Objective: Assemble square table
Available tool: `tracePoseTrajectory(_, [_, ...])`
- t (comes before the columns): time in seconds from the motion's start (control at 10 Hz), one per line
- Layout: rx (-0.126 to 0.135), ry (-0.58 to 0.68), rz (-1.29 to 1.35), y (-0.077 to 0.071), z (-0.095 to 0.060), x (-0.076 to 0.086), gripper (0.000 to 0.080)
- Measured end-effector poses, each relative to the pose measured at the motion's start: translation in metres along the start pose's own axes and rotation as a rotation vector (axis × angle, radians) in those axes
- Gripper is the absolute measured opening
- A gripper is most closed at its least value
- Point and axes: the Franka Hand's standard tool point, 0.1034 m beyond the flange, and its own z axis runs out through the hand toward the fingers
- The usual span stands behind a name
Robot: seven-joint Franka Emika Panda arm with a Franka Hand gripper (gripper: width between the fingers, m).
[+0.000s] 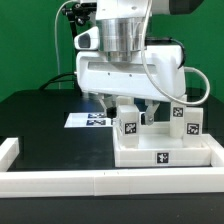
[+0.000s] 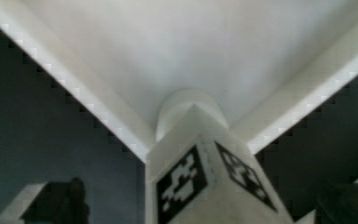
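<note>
The square table's white slab (image 1: pixel 200 152) lies at the exterior view's right, with marker-tagged white leg blocks standing on it. One leg (image 1: pixel 128 124) stands upright directly under my gripper (image 1: pixel 131 108). Another leg (image 1: pixel 186 122) stands further right on the slab. In the wrist view the same leg (image 2: pixel 201 160) rises from the white slab (image 2: pixel 194 50) between my dark fingers (image 2: pixel 60 200). My gripper (image 2: pixel 208 206) is open, with dark gaps on both sides of the leg and no finger touching it.
The marker board (image 1: pixel 88 120) lies flat on the black table behind the slab. A long low white barrier wall (image 1: pixel 90 183) runs along the front and turns up at the exterior view's left (image 1: pixel 8 150).
</note>
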Motion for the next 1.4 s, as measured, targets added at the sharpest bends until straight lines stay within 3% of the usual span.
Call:
tracePoseTrajectory(1.0, [-0.034, 0.007, -0.634, 0.0004, -0.0027, 0.0054, 0.0649])
tracePoseTrajectory(1.3, [-0.034, 0.006, -0.632, 0.0006, -0.0026, 0.0053, 0.0291])
tracePoseTrajectory(1.4, [-0.034, 0.006, -0.632, 0.0007, -0.0025, 0.0052, 0.0291])
